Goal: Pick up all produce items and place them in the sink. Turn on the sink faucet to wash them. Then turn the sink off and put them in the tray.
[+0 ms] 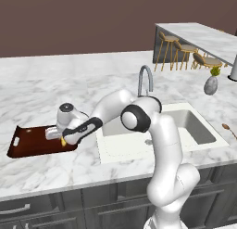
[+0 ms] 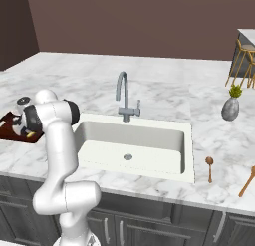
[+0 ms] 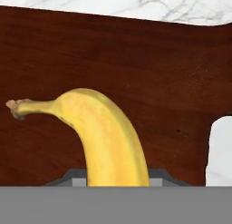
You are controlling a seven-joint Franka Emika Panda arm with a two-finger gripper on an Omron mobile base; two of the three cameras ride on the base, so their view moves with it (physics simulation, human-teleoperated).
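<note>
- Your gripper (image 1: 61, 139) is low over the right end of the tray (image 1: 28, 142), at the left of the counter; in the hand view the banana (image 3: 106, 139) rises from between the finger tips, so you are most likely clamped on it, though the pads themselves are hidden behind the fruit.
- You can judge the task as near its end: the sink (image 2: 164, 135) is bare, with no fruit in the basin; no water runs from the sink faucet (image 2: 124, 98), so the tap looks off; the banana is already over the tray's dark wood.
- What is left for you, as far as can be told: set the fruit down on the tray floor and let go; whether it already touches the wood, you cannot tell from these views.
- The banana's long axis runs across the gripper's line of sight, up the hand picture; its stem end leads and curls off to the left of the hand view; the blossom end is hidden down between the fingers.
- In the left base view a yellow tip peeks out just under the hand, pointing down toward the tray.
</note>
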